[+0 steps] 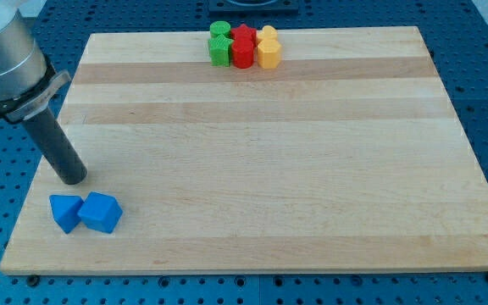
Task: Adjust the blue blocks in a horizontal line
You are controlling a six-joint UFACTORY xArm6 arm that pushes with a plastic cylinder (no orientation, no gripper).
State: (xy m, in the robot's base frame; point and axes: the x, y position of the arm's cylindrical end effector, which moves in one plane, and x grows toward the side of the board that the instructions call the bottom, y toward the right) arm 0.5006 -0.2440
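Note:
Two blue blocks lie side by side and touching at the view's bottom left of the wooden board (261,152): a blue triangular block (64,211) on the left and a blue cube-like block (101,212) on the right. They sit roughly level with each other. My tip (74,180) rests on the board just above them, above the gap between the two, apart from both.
At the view's top centre stands a tight cluster: two green blocks (219,44), two red blocks (243,46) and two yellow blocks (268,48). The board's left edge runs close to the blue blocks.

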